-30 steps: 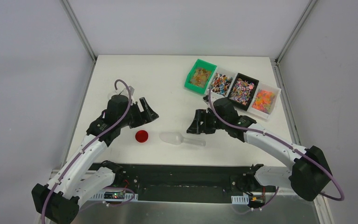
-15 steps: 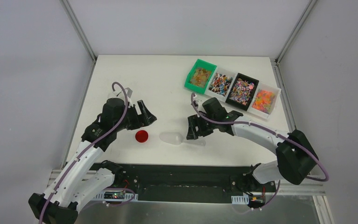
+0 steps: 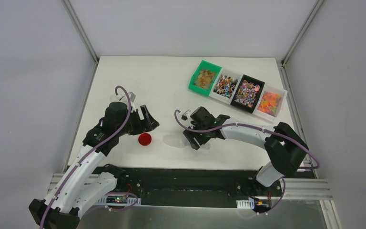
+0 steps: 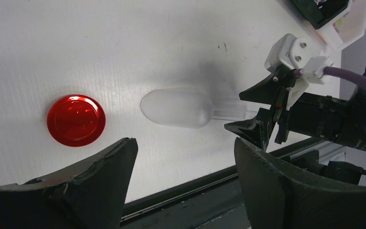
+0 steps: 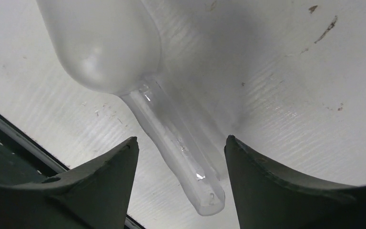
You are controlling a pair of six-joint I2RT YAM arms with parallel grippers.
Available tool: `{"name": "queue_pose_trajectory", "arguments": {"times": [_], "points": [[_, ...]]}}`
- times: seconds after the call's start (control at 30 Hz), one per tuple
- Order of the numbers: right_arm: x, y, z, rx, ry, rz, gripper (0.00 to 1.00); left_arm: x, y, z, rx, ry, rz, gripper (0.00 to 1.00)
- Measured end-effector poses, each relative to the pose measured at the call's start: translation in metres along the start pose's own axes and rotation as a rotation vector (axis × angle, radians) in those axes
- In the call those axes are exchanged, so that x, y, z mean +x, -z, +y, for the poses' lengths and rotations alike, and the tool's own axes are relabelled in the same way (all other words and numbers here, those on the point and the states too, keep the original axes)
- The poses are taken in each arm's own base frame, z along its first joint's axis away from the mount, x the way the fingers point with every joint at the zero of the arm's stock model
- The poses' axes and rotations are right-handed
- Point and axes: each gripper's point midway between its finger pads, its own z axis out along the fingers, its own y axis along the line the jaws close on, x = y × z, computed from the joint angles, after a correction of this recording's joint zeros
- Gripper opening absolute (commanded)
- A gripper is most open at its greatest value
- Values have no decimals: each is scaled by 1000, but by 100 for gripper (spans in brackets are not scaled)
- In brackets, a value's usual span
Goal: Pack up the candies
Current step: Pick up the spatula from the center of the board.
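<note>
Top external: your candies point(image 3: 247, 93) are all in four bins, in a diagonal row at the upper right of the table point(image 3: 171, 81). Green bin point(image 3: 204, 78) has amber-brown, near white bin point(image 3: 226, 86) mixed, black bin point(image 3: 248, 93) pinkish, far white bin point(image 3: 270, 103) orange.

Clear scoop point(image 3: 175, 140) lies flat at lower centre, bowl to the left, handle to the right. Right hand point(image 3: 193, 137) sits over the handle and hides all but its tip in this view. Check the right wrist view: fingers spread, one on each side of the handle, a gap on both sides, no contact.

Red lid point(image 3: 145, 139) lies flat just left of the scoop bowl, not touching it. Left hand point(image 3: 148, 119) hangs just above the lid in frame, fingers spread, holding nothing. Left wrist view shows you lid and scoop both on the table below it.

In the way: the right arm runs from the scoop out to the right, across the space between scoop and bins. Its purple cable loops beside the wrist. Bins are well apart from both hands.
</note>
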Motion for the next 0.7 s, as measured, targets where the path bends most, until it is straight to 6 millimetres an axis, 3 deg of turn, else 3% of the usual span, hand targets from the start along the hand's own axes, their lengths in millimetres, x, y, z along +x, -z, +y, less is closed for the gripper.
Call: {"name": "queue_pose_trajectory", "arguments": {"times": [0.2,0.37,0.47,0.7], "points": [[11,-14,5,73,116,68,60,3,0,2,-8,2,11,77],[8,-19,10,124,181,74,32,3,0,2,-8,2,11,75],[7,-18,6,151,182,72,19,3,1,2,-8,1,11,72],[2,-8,6,175,95,23,10,6,2,2,-6,2,25,68]]}}
